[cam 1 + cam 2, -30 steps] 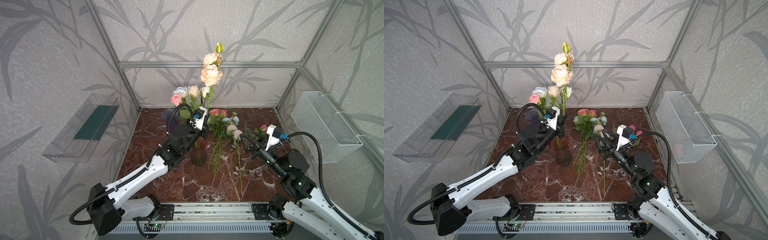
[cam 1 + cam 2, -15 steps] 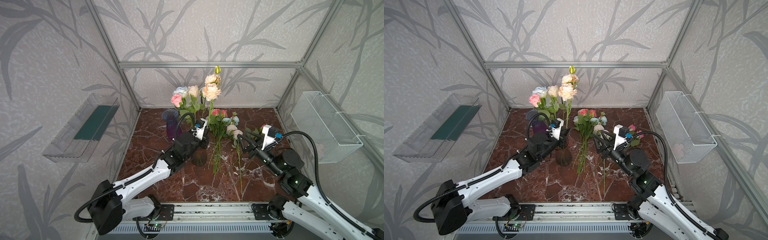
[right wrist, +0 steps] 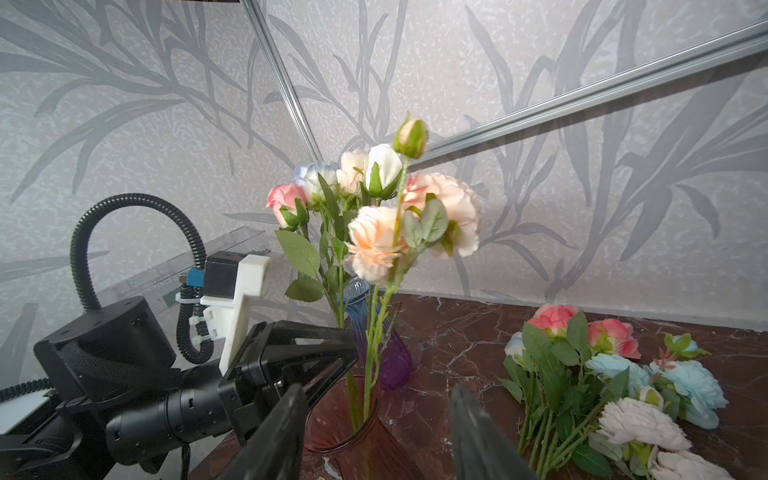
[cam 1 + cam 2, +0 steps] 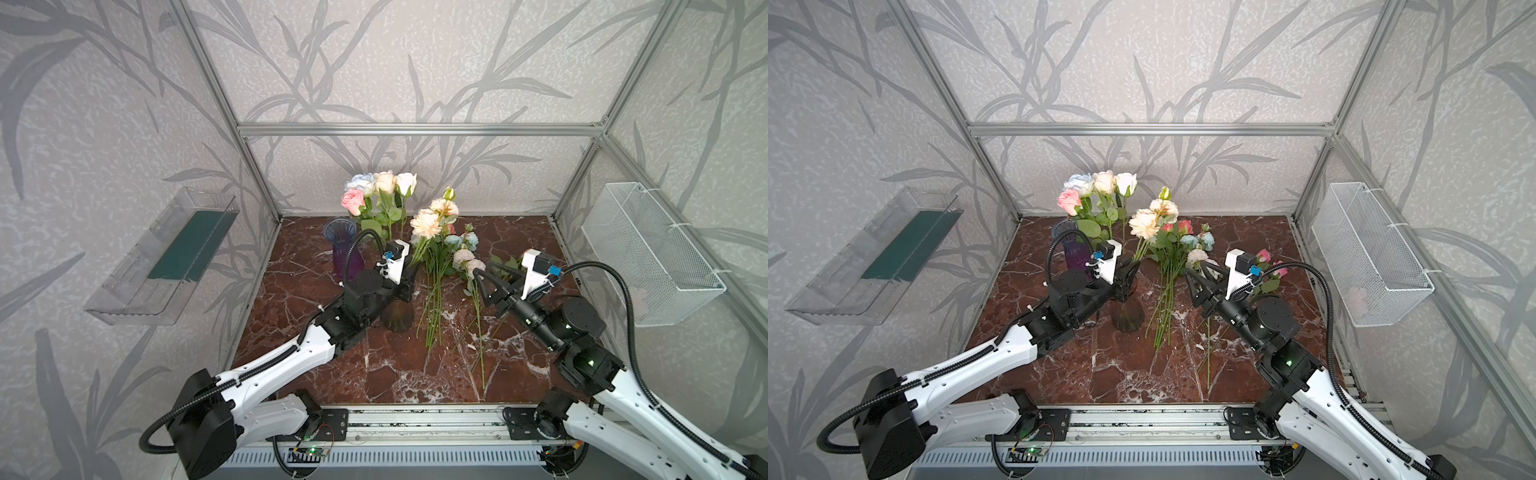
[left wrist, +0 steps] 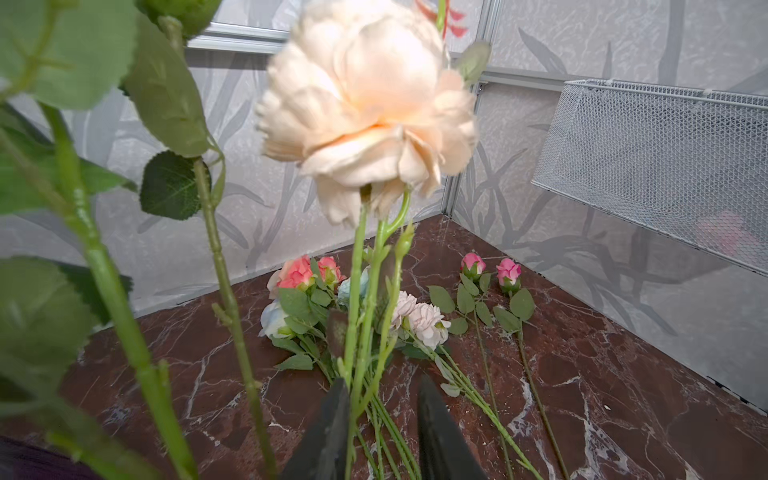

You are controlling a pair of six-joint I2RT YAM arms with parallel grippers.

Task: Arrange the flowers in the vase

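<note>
A brown ribbed glass vase (image 4: pixel 397 318) (image 4: pixel 1126 311) (image 3: pixel 353 432) stands mid-table and holds several roses (image 4: pixel 380 187) (image 3: pixel 328 183). A stem of peach peony flowers (image 4: pixel 426 222) (image 4: pixel 1144 222) (image 5: pixel 370 104) (image 3: pixel 374 245) also stands in it. My left gripper (image 4: pixel 1129 270) (image 5: pixel 382 380) (image 3: pixel 347 349) is at the vase mouth, open, and the peony stem rests against one finger. My right gripper (image 4: pixel 484 270) (image 4: pixel 1196 268) (image 3: pixel 376 388) hangs open and holds nothing, right of the vase. It is above the loose flowers (image 4: pixel 440 266) (image 5: pixel 316 282) (image 3: pixel 582 374) lying on the table.
An empty purple vase (image 4: pixel 345 253) (image 4: pixel 1073 249) stands behind the left wrist. Two pink rosebuds (image 4: pixel 1264 255) (image 5: pixel 473 264) lie by the right arm. A wire basket (image 4: pixel 652 257) hangs on the right wall and a clear shelf (image 4: pixel 166 257) on the left wall.
My left gripper has come down with the peach stem, sinking it into the brown vase, and its jaws have parted. The right gripper has shifted slightly towards the vase.
</note>
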